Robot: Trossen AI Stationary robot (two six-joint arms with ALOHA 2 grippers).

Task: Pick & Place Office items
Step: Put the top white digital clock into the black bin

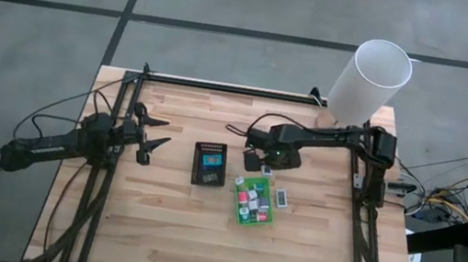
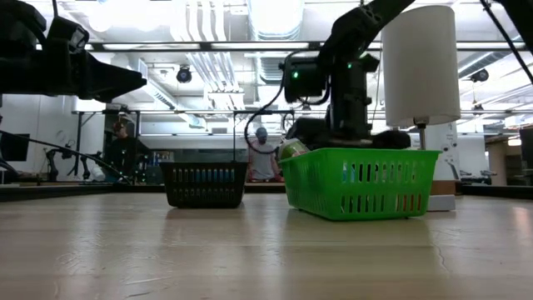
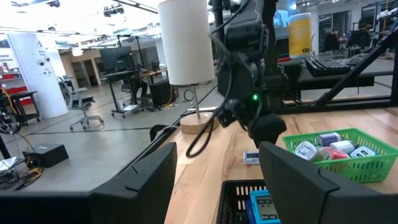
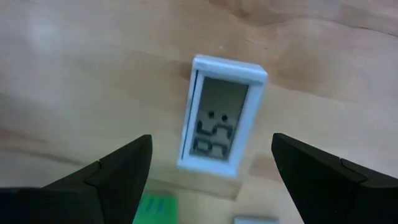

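My right hand (image 4: pixel 211 165) hangs spread wide, grasping nothing, above a small white rectangular digital clock (image 4: pixel 219 116) lying flat on the wooden desk (image 1: pixel 154 231) beside the bright green plastic tray (image 1: pixel 253 204). Left hand (image 1: pixel 157 134) waits released, far side. Risk: the clock sits skewed to my fingers, so closing may twist or skid it off.

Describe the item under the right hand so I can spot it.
Find the green tray mid-table. Just beyond it, under the open right hand, a small white clock lies flat on bare wood. Its grey screen with dark digits sets it apart.
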